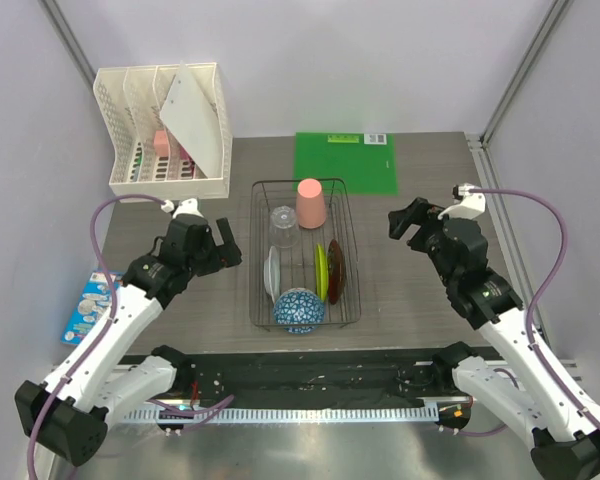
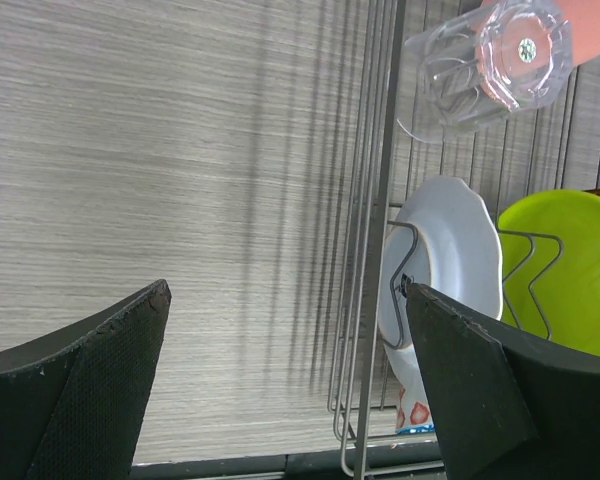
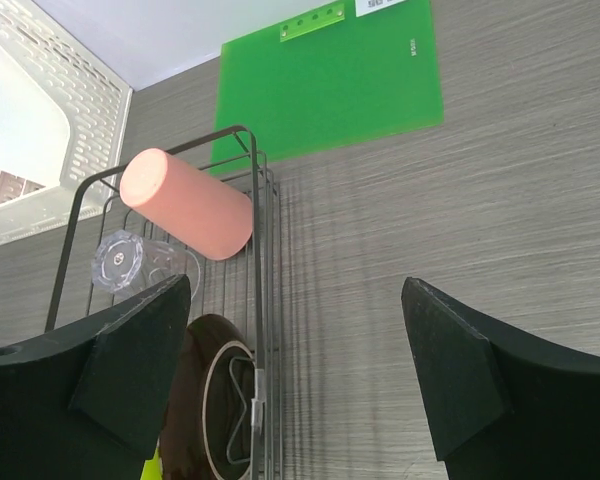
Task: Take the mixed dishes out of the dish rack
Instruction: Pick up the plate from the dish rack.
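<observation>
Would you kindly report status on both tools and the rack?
Left tool open, right tool open, flanking dish rack. Cup, tumbler, white plate, yellow-green plate, red plate, bowl inside. Nothing blocking.

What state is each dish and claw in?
dish rack: holds six dishes
salmon-pink cup: upside down in rack
clear glass tumbler: upside down in rack
white plate: on edge between prongs
yellow-green plate: on edge
dark red patterned plate: on edge
blue-and-white bowl: patterned outside up
left claw: open, empty
right claw: open, empty
</observation>
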`<state>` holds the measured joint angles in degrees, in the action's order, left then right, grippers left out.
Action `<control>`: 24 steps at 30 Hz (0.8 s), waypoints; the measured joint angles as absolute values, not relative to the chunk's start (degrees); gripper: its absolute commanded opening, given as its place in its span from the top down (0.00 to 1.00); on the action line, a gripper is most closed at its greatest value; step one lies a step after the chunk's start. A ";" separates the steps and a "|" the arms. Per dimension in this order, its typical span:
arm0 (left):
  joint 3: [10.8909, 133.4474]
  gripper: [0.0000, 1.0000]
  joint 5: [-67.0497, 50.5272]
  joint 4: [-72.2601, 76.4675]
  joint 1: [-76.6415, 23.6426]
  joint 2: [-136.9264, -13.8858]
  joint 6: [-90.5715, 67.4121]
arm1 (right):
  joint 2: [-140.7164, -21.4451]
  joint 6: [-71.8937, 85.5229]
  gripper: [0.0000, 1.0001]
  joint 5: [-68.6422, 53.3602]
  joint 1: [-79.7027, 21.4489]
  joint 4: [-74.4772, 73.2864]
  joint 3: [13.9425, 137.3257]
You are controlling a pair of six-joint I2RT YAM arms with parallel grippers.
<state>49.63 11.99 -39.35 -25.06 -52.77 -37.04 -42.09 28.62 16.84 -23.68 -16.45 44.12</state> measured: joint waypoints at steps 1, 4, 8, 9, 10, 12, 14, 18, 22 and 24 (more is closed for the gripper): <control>49.63 0.00 11.79 -39.35 -25.06 -53.15 -37.04 | -42.00 28.62 0.07 16.80 -23.66 -16.36 43.77; 49.63 0.00 11.35 -39.31 -25.04 -53.15 -37.04 | -41.41 28.64 0.06 16.56 -23.66 -15.94 42.11; 49.63 0.00 11.33 -39.24 -25.04 -52.14 -37.06 | -40.10 29.56 0.00 16.36 -23.68 -15.35 39.24; 49.63 0.00 11.33 -39.22 -25.04 -51.86 -37.06 | -39.97 30.35 0.00 16.34 -23.66 -15.33 38.65; 49.63 0.00 11.33 -39.22 -25.06 -51.70 -37.06 | -39.90 31.11 0.00 16.23 -23.68 -15.33 38.22; 49.63 0.00 11.33 -39.22 -25.04 -51.64 -37.12 | -39.92 33.06 0.00 15.79 -23.66 -14.98 37.52; 49.63 0.00 11.29 -39.20 -25.04 -51.81 -37.30 | -40.27 35.00 0.00 14.94 -23.66 -14.66 36.99; 49.69 0.00 10.96 -39.22 -25.04 -52.34 -37.52 | -41.98 38.19 0.00 12.19 -23.66 -14.02 36.10; 49.69 0.00 11.00 -39.18 -25.04 -52.36 -37.23 | -41.71 38.04 0.00 10.68 -23.66 -13.74 35.55; 49.69 0.00 10.98 -39.11 -25.04 -52.36 -37.01 | -40.84 36.77 0.00 10.26 -23.66 -13.69 35.55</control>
